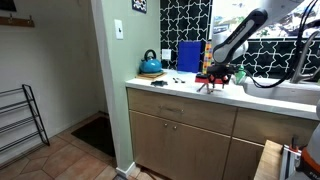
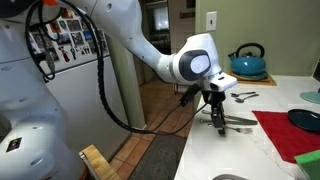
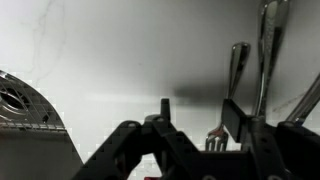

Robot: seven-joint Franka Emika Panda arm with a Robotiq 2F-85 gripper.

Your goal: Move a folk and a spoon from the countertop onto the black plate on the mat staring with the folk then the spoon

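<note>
Steel fork [image 3: 214,137]: flat on the pale countertop [image 2: 200,150]; handle at the jaws, close to one finger [image 3: 237,118]; handle runs across the gripper's closing line; thin, low, shiny. Jaws: about half open, over the fork's handle; whether they touch cannot be told; nothing lifted. Second handle just beside, probably the spoon [image 3: 267,50]. Black plate [image 2: 305,120]: on the red mat [image 2: 278,135], off to one side.

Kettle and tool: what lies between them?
Loose cutlery on the countertop, between the teal kettle and the tool; shows in an exterior view.
</note>
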